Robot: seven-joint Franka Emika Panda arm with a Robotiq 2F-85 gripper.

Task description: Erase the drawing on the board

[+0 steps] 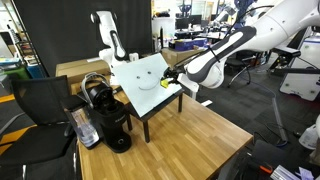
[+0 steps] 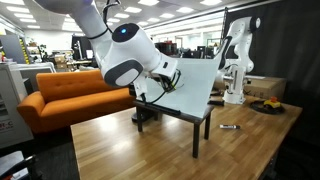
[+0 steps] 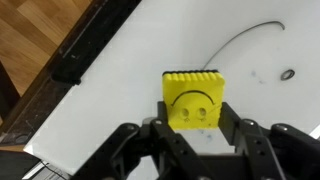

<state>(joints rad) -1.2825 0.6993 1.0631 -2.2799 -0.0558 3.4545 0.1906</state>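
Gripper [image 3: 194, 122]: fingers pinched on a yellow eraser [image 3: 193, 95].
Eraser: ridged block with a smiley face on it, over the white surface; contact unclear.
Drawing [image 3: 243, 36]: a thin curved line and a small dot, up and right of the eraser in the wrist view, the line running up to its top edge.
Board [image 1: 138, 88]: white, tilted on a dark stand [image 1: 147, 122].
Table [image 1: 200, 140]: wooden, carries the stand, with a coffee machine [image 1: 108, 120] beside it.

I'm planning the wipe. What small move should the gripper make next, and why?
Probably slide the eraser along the drawing: the gripper is shut on it right by the curve, and the curve and dot lie beyond it in the wrist view, unwiped.
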